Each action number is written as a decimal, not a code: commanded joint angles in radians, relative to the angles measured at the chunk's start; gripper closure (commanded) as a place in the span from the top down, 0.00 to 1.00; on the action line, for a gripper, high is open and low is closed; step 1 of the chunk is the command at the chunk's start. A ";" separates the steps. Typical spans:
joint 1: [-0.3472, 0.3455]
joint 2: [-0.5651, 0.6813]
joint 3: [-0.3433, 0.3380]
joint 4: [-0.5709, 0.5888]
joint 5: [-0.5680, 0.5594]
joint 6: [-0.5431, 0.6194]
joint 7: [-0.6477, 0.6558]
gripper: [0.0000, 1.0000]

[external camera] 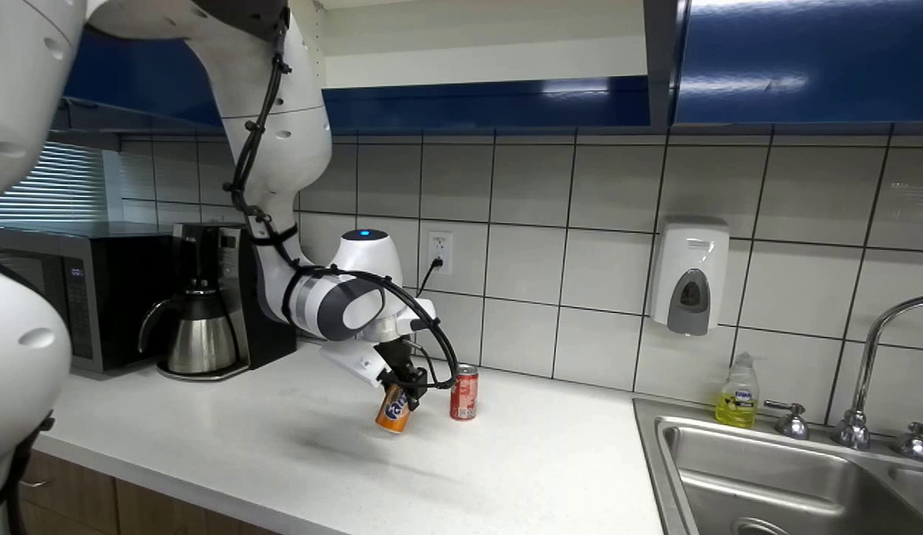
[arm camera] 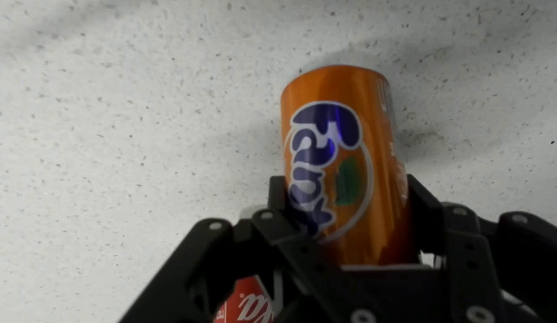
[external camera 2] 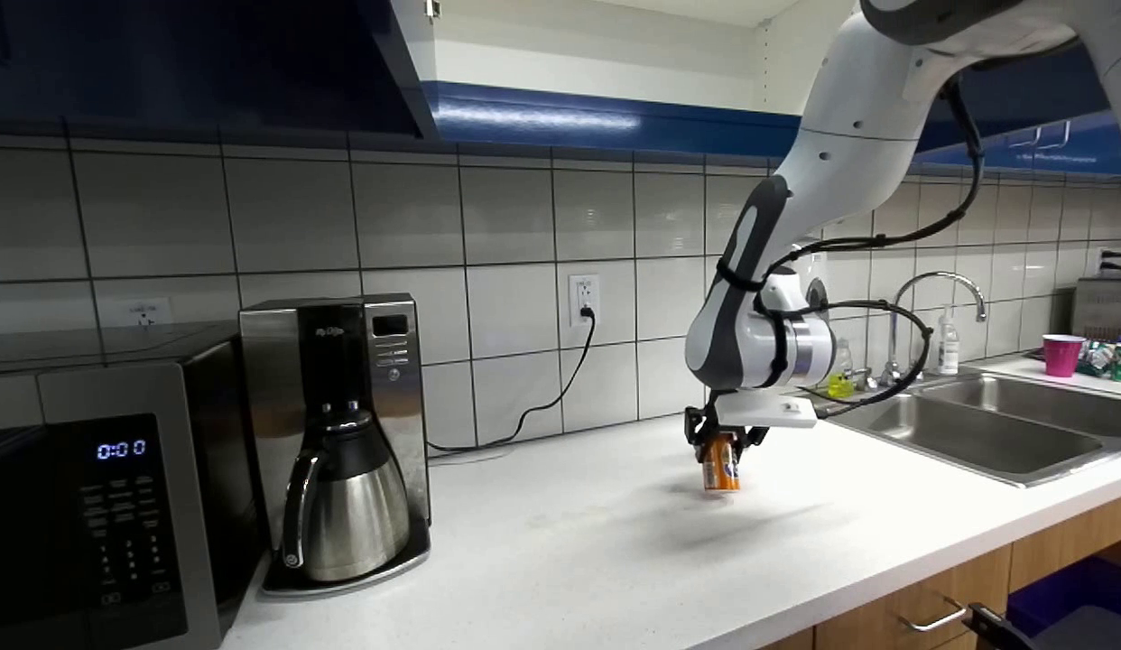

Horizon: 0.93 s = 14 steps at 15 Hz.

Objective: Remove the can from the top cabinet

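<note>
The orange can [external camera: 394,409] is held tilted in my gripper [external camera: 404,390], low over the white counter. It also shows in an exterior view [external camera 2: 720,465] below the gripper [external camera 2: 725,440]. In the wrist view the fingers [arm camera: 345,197] press both sides of the can [arm camera: 341,143]; its top end is hidden in the gripper. I cannot tell whether its lower edge touches the counter. The top cabinet [external camera: 491,108] is open above, with a blue lower edge and a pale interior; it also shows in an exterior view [external camera 2: 615,117].
A red can [external camera: 464,394] stands right beside the gripper near the tiled wall; part of it shows in the wrist view [arm camera: 245,303]. A coffee maker [external camera 2: 348,451] and microwave [external camera 2: 100,506] stand at one end of the counter [external camera: 283,446]. A sink [external camera: 651,461] is at the other.
</note>
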<state>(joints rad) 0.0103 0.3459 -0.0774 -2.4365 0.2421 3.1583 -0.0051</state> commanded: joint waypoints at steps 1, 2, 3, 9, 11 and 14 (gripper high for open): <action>-0.023 0.046 0.019 0.028 -0.051 0.083 0.029 0.38; -0.019 0.053 0.015 0.029 -0.059 0.107 0.032 0.38; -0.015 0.057 0.011 0.029 -0.068 0.121 0.034 0.38; -0.005 0.085 0.006 0.014 -0.077 0.256 0.045 0.38; -0.019 0.094 0.021 0.011 -0.079 0.285 0.054 0.38; -0.011 0.109 0.016 0.005 -0.074 0.331 0.062 0.38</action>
<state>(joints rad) 0.0111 0.4497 -0.0741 -2.4223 0.1872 3.4274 0.0250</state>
